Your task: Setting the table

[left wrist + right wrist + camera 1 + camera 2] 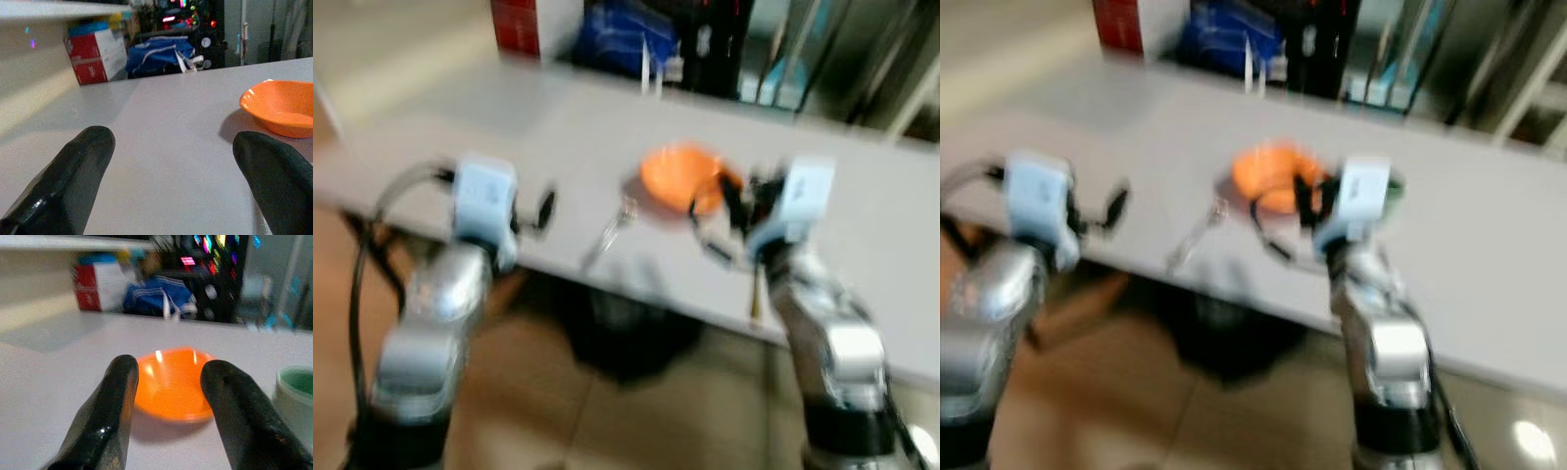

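An orange bowl (680,178) sits near the middle of the grey table (578,127). A metal utensil (612,230) lies just left of it, close to the front edge; blur hides which kind. My right gripper (168,369) is open, low over the table, with the orange bowl (171,382) right beyond its fingertips. A pale cup with a green inside (296,387) stands beside the bowl. My left gripper (173,142) is open and empty over bare tabletop, left of the orange bowl (279,105).
A red and white box (514,24), a blue bag (626,39) and dark shelving stand behind the table's far edge. A thin brownish stick (756,294) lies near the front edge by my right arm. Tiled floor lies below the table.
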{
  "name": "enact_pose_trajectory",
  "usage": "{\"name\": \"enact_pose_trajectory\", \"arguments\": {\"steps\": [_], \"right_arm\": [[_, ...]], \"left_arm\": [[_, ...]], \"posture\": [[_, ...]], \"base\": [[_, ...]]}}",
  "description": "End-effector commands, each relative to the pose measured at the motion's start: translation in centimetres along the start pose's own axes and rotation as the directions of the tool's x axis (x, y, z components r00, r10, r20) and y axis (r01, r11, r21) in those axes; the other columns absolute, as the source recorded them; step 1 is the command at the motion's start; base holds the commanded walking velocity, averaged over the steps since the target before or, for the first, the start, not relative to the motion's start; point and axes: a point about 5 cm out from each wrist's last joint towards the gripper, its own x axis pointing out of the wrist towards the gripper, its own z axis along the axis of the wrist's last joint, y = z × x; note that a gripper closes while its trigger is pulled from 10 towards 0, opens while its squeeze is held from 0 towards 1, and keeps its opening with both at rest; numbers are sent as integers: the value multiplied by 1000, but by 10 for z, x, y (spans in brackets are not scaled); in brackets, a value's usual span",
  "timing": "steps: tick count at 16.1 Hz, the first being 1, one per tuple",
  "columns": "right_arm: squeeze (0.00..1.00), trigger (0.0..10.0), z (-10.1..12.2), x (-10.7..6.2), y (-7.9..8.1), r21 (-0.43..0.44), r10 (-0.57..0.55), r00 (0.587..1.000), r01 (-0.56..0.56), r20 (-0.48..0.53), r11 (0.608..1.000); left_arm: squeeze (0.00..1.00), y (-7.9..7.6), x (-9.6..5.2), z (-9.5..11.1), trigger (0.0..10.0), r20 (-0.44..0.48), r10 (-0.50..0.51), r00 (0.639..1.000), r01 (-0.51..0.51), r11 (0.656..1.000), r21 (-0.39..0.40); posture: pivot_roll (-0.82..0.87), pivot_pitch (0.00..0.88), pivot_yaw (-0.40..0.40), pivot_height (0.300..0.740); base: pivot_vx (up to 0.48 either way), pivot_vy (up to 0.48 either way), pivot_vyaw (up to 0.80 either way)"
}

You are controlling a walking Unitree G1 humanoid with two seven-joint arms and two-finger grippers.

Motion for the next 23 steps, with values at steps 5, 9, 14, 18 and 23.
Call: {"name": "enact_pose_trajectory", "arguments": {"steps": [5,9,14,18,23], "right_arm": [[1000,10000,4,18,-6,15,17,999,-18,31,1000],[1000,10000,2,14,-36,33,-41,998,39,56,999],[914,10000,-22,-4,-32,-98,-95,995,96,15,991],[0,10000,-25,-17,-25,-39,7,1000,-7,17,999],[0,10000,-19,-16,-4,83,126,991,-129,48,988]], "left_arm": [[0,-4,2,-9,10000,-38,13,999,-13,1000,4],[0,-4,9,-10,10000,-34,2,999,-1,1000,18],[0,-22,3,-19,10000,-33,0,999,0,1000,-5],[0,-18,-23,-30,10000,-53,61,997,-63,997,-33],[0,-16,-20,-20,10000,-28,37,999,-38,999,-20]], "posture": [[21,0,-22,740],[12,0,34,740],[21,0,-17,740],[15,0,-70,740],[44,0,-73,740]], "base": [[0,480,-800],[0,480,-800],[0,480,-160],[0,480,0],[0,480,0]]}}
